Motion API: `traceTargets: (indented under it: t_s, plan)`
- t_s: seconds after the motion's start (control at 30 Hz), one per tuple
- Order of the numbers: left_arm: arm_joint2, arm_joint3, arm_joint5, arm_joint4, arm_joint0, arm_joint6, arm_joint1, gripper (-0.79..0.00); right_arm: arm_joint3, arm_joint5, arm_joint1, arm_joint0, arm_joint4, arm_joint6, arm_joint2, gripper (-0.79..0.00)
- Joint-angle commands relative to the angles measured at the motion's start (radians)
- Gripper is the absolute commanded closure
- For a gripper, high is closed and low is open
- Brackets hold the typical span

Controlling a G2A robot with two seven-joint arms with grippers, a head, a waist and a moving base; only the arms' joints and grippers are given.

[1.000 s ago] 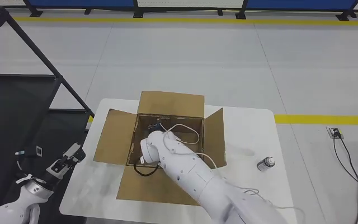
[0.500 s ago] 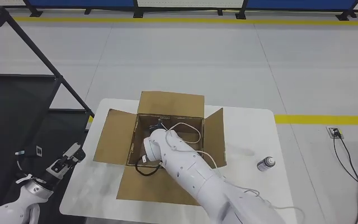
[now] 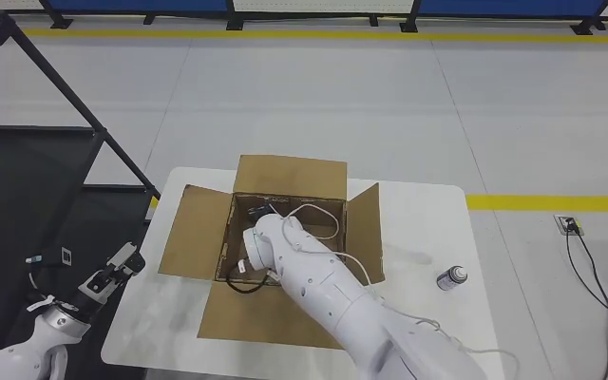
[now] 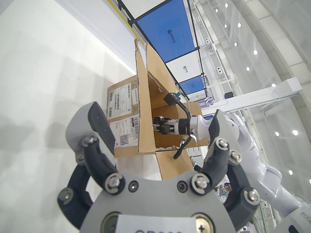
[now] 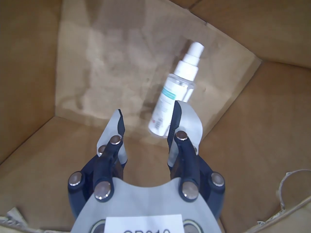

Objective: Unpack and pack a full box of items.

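Both left gripper and right gripper gape; cylindrical plastic spray bottle lies in matte cardboard box.

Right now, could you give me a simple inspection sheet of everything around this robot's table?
Surface: white table, carrying the box and a can.
Job's things: open cardboard box, flaps spread; spray bottle lying on its floor; small can on the table beside the box.
Clutter: nothing seen.
Grippers: right gripper open inside the box, over the spray bottle; left gripper open, beside the table's edge.
Cables: white cable and black cable loop at the right wrist; floor cable by a socket.
Surroundings: grey floor, yellow line, blue panels.
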Motion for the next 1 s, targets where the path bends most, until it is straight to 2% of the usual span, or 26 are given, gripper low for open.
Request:
traceTargets:
  t_s: [0.0, 0.2, 0.3, 0.4, 0.53, 0.67, 0.8, 0.9, 0.97]
  plan:
    - [0.0, 0.0, 0.0, 0.0, 0.0, 0.0, 0.0, -0.785, -0.029, 0.002, 0.0, -0.003, -0.008, 0.002, -0.003, -0.474]
    - [0.0, 0.0, 0.0, 0.0, 0.0, 0.0, 0.0, -0.785, -0.167, 0.05, 0.008, -0.03, -0.059, 0.022, -0.01, -0.573]
    - [0.0, 0.0, 0.0, 0.0, 0.0, 0.0, 0.0, -0.785, -0.261, 0.094, 0.022, -0.053, -0.111, 0.047, -0.011, -0.653]
    - [0.0, 0.0, 0.0, 0.0, 0.0, 0.0, 0.0, -0.785, -0.375, 0.139, 0.049, -0.078, -0.179, 0.104, -0.002, -0.785]
    - [0.0, 0.0, 0.0, 0.0, 0.0, 0.0, 0.0, -0.785, -0.579, 0.182, 0.108, -0.14, -0.304, 0.19, 0.04, -0.785]
    - [0.0, 0.0, 0.0, 0.0, 0.0, 0.0, 0.0, -0.785, -0.858, 0.133, 0.192, -0.268, -0.469, 0.266, 0.158, -0.785]
    - [0.0, 0.0, 0.0, 0.0, 0.0, 0.0, 0.0, -0.785, -1.256, 0.01, 0.273, -0.485, -0.712, 0.39, 0.339, -0.785]
    - [0.0, 0.0, 0.0, 0.0, 0.0, 0.0, 0.0, -0.785, -1.598, -0.084, 0.309, -0.668, -0.848, 0.483, 0.479, -0.785]
    - [0.0, 0.0, 0.0, 0.0, 0.0, 0.0, 0.0, -0.785, -1.783, -0.129, 0.322, -0.759, -0.881, 0.527, 0.55, -0.785]
